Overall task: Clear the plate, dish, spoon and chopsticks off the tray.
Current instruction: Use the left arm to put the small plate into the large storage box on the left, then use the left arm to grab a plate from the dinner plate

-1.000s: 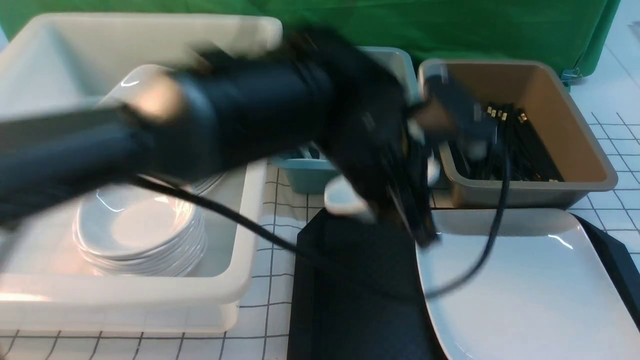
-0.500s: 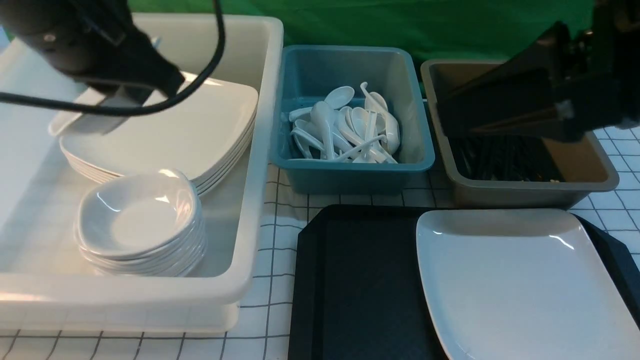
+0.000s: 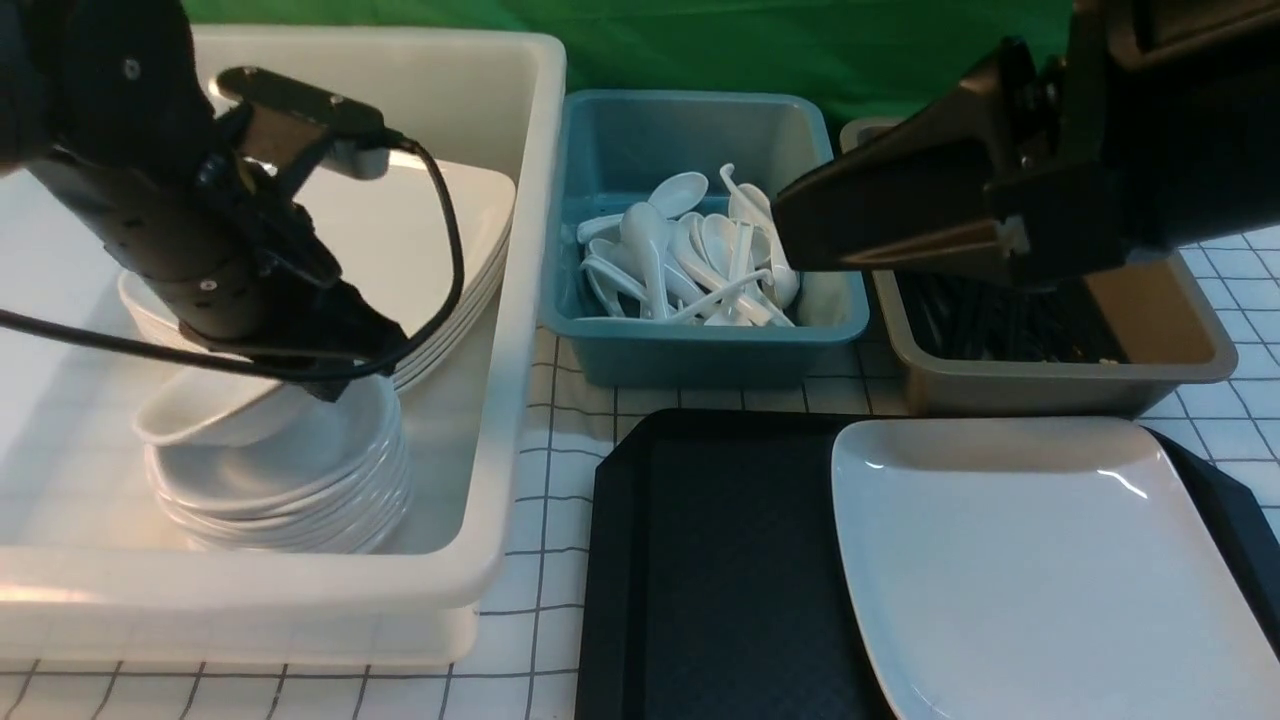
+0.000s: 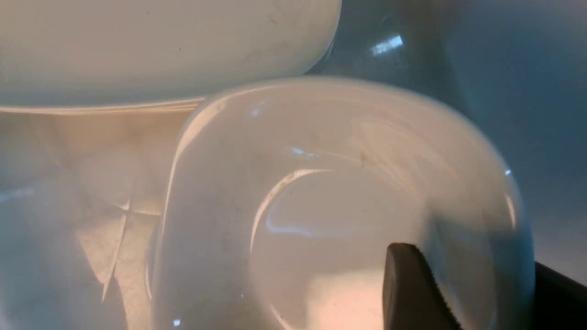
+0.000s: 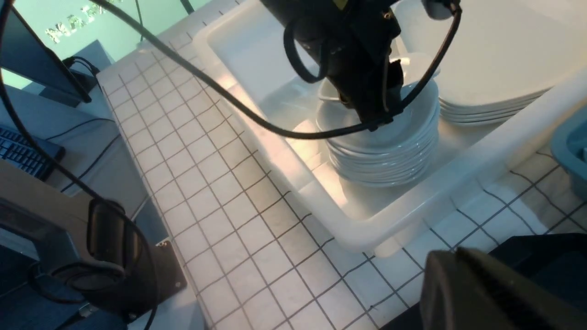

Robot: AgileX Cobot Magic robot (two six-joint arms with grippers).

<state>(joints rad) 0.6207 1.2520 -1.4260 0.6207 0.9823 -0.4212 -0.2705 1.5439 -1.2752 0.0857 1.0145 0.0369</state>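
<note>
The large white plate (image 3: 1040, 570) lies on the right half of the black tray (image 3: 720, 580). In the white tub, a small white dish (image 3: 200, 415) leans tilted on a stack of like dishes (image 3: 290, 490). My left gripper (image 3: 330, 385) is at its raised edge. In the left wrist view the dish (image 4: 321, 206) has its rim between the spread fingers (image 4: 403, 284), so the left gripper (image 4: 470, 259) is open. My right gripper (image 3: 785, 235) hangs shut and empty over the teal tub's right edge; its fingers (image 5: 440, 275) are pressed together. White spoons (image 3: 690, 255) fill the teal tub. Black chopsticks (image 3: 1000, 330) lie in the brown tub.
The white tub (image 3: 500, 560) at the left also holds a pile of large plates (image 3: 440, 260). The teal tub (image 3: 700, 355) and brown tub (image 3: 1170, 360) stand behind the tray. The left arm's cable (image 3: 455, 250) loops over the plate pile.
My left arm swung from over the tray into the white tub and lowered the dish onto the stack, and its fingers spread. My right gripper moved left toward the teal tub.
</note>
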